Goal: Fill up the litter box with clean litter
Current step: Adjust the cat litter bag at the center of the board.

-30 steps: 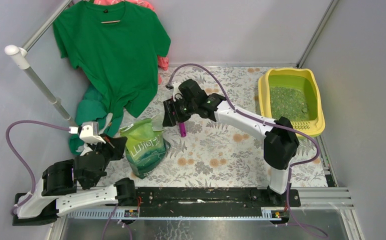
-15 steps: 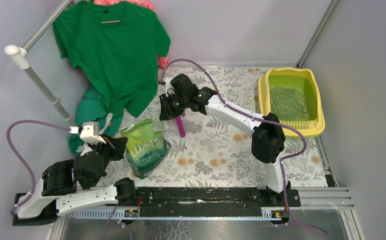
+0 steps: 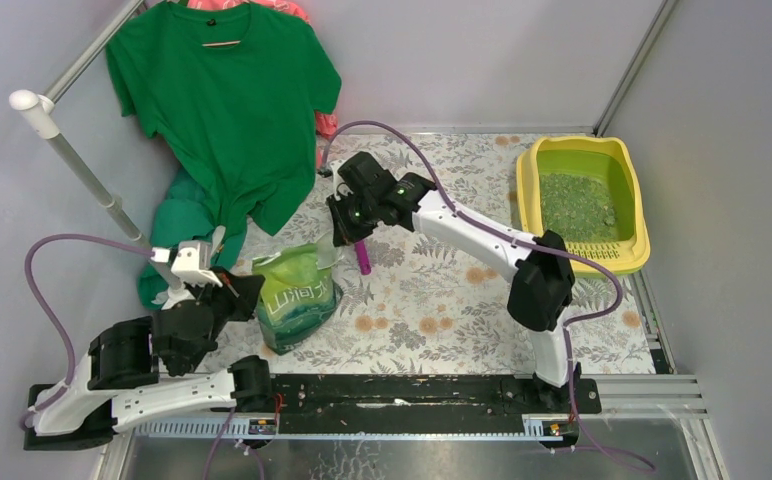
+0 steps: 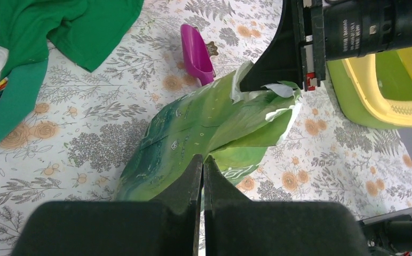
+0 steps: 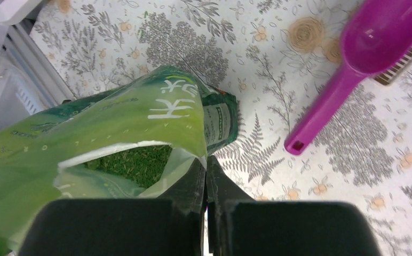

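Observation:
The yellow litter box [image 3: 634, 255] stands at the back right with clean litter [image 3: 574, 205] spread inside; its rim [image 4: 383, 98] also shows in the left wrist view. A glossy green bag [image 3: 297, 300] stands between the arms, its mouth open on green litter [image 5: 134, 162]. My left gripper [image 3: 254, 293] is shut on the bag's [image 4: 193, 122] left edge, jaws pressed together [image 4: 203, 160]. My right gripper [image 3: 339, 238] is shut on the corner of the bag's [image 5: 113, 122] open rim [image 5: 204, 162]. A purple scoop [image 3: 363, 258] lies on the cloth just right of the bag.
A green T-shirt [image 3: 222, 100] hangs at the back left, with green cloth [image 3: 187, 210] heaped beneath it and a white pole [image 3: 72, 150] beside. Grey walls close in the floral table cover [image 3: 432, 300] at back and right. The scoop [image 5: 364, 53] lies close to the right gripper.
My right gripper has shut on the bag's top edge. The bag now stands more upright and a little further right, and the left gripper has shifted with it.

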`<state>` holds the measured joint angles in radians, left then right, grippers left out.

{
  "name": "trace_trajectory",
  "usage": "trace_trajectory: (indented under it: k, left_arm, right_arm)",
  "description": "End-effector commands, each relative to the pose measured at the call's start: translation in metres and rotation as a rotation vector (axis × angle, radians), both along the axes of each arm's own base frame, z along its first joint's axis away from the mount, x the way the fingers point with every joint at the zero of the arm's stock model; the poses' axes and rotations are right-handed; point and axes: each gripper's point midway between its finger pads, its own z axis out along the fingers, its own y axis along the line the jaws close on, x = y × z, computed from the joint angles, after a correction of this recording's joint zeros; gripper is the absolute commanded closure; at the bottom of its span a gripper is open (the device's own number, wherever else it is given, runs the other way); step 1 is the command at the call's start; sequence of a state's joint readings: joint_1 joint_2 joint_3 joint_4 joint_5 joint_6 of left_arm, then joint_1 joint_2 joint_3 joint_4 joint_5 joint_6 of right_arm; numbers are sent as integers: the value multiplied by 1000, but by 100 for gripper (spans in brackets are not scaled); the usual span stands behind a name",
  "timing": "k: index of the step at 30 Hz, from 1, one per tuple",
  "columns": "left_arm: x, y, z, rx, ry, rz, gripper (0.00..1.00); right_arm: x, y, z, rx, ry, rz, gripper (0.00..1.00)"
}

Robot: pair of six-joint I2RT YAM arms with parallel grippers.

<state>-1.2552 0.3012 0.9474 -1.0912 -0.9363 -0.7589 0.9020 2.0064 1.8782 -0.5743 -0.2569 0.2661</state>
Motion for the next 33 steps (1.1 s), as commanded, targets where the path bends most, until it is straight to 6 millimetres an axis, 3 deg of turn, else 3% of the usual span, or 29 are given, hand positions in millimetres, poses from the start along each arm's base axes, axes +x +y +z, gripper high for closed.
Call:
trace_trajectory:
  k: [1, 7, 11, 14, 21, 23, 24, 27, 29, 31, 33]
  left_arm:
    - [8, -20, 47, -137, -85, -8, 100]
    - [11, -33, 53, -121, -113, -41, 100]
    - [13, -30, 55, -153, -145, -26, 100]
    - [13, -26, 56, -190, -176, -23, 100]
    - [18, -39, 45, -156, -142, -6, 100]
    - [20, -46, 42, -129, -133, -9, 100]
    - [21, -48, 40, -117, -131, -10, 100]
    - [21, -55, 39, -112, -120, -27, 100]
    - [18, -60, 40, -128, -115, -54, 100]
    - [15, -69, 40, -137, -115, -102, 97]
    - [11, -81, 37, -129, -103, -157, 85]
  right_arm:
    - [3, -33, 96, 29, -187, -135, 100]
    - [-9, -91, 125, -65, -238, -297, 100]
    - [-26, -123, 140, -52, -248, -358, 100]
    - [-39, -139, 129, -82, -219, -370, 100]
    - [-74, -161, 78, -77, -110, -363, 100]
    - [-84, -167, 68, -81, -97, -335, 72]
    - [-88, -172, 66, -79, -102, -323, 67]
    - [-91, -195, 71, -49, -167, -367, 64]
    - [-95, -207, 80, -11, -201, -378, 67]
    - [-99, -217, 84, -12, -215, -385, 53]
    - [-102, -224, 85, -29, -218, -390, 46]
